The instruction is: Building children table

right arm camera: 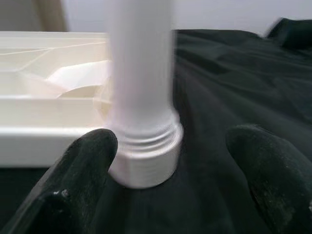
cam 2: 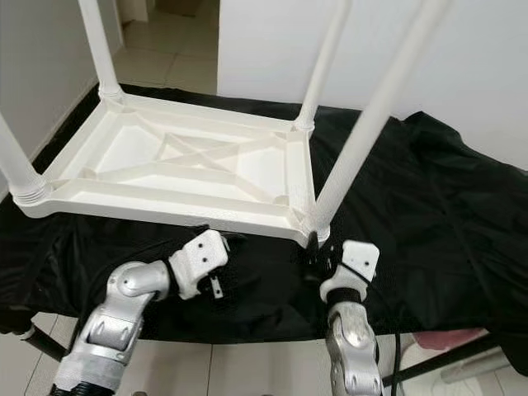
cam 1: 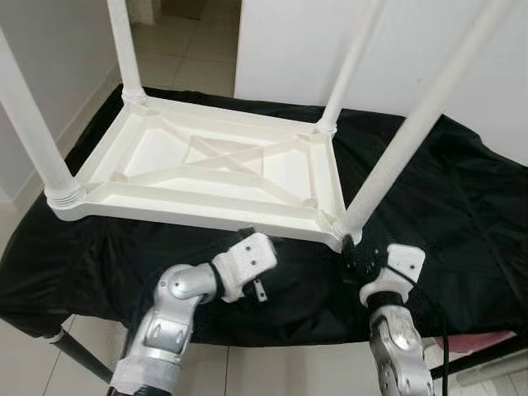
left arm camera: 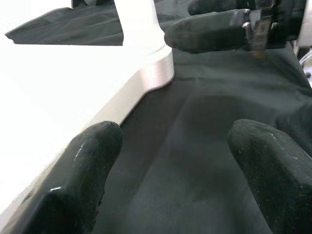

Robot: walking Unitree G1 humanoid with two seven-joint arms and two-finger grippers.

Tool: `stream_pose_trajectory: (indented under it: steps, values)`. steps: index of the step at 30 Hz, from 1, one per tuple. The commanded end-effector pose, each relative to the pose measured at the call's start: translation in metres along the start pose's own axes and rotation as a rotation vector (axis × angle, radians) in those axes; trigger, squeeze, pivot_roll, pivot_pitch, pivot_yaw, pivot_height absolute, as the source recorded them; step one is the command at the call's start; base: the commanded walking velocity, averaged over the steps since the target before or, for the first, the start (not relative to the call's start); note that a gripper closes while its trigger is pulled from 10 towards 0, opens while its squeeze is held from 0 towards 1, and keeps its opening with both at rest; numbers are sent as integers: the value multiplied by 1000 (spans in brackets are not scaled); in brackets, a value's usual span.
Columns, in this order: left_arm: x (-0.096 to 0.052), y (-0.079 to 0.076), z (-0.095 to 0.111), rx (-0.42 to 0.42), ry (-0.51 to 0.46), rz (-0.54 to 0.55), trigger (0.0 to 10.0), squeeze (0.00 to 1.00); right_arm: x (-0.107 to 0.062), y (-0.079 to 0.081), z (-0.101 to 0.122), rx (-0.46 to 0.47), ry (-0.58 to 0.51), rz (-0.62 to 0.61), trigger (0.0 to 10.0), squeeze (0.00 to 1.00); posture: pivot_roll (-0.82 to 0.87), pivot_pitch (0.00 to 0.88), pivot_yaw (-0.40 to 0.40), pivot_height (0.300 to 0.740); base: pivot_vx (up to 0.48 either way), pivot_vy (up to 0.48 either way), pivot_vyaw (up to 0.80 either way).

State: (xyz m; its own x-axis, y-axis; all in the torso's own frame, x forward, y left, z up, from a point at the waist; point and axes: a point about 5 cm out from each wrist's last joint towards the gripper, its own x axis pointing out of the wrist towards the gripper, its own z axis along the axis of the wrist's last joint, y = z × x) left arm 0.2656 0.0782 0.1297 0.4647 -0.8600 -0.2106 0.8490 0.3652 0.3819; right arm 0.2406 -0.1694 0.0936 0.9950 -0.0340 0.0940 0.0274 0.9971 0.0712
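White plastic children's table lay upside down on the black cloth-draped work surface, four legs up, presumably for leg fitting | left gripper spread, empty, beside the tabletop's near edge | right gripper spread around the near-right white threaded leg, not pinching | bare cloth to the right.
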Motion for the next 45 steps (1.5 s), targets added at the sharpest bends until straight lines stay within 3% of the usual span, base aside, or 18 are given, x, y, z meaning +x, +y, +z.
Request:
stream_pose_trajectory:
  steps: [1,5,9,11,15,16,20,26,27,31,37,45]
  values:
    - [-2,11,4,14,-16,206,10000,0,-2,2,3,3,-16,28,10000,0,1,1,-130,740,0,0,0]
    - [-15,22,0,40,14,223,10000,0,-2,20,3,38,-9,170,10000,0,5,0,-123,740,0,0,0]
    - [-22,29,-3,51,34,241,10000,0,0,28,5,52,-17,223,10000,0,8,0,-123,740,0,0,0]
    - [-30,40,-8,65,65,273,10000,0,7,37,8,77,-28,271,10000,0,20,0,-124,740,0,0,0]
    - [-38,50,-12,80,94,306,10000,0,16,43,12,100,-40,291,10000,0,23,0,-122,740,0,0,0]
    - [-43,57,-17,96,124,322,10000,0,25,46,15,106,-56,287,10000,0,23,0,-122,740,0,0,0]
    - [-47,61,-22,107,151,335,10000,0,33,48,18,126,-67,274,10000,0,27,0,-117,740,0,0,0]
    - [-48,70,-29,111,195,344,10000,0,46,46,22,144,-90,229,10000,0,32,0,-110,740,0,0,0]
    - [-50,78,-30,116,209,370,10000,0,50,38,24,151,-100,179,10000,0,30,0,-104,740,0,0,0]
    - [-51,82,-30,115,212,381,10000,0,51,36,24,152,-102,164,10000,0,29,3,-100,740,0,0,0]
    - [-59,101,-28,138,206,433,10000,0,50,13,17,136,-90,67,10000,0,11,10,-82,740,0,0,0]
    - [-64,111,-37,101,242,456,10000,0,50,5,15,126,-90,36,10000,0,5,9,-75,740,0,0,0]
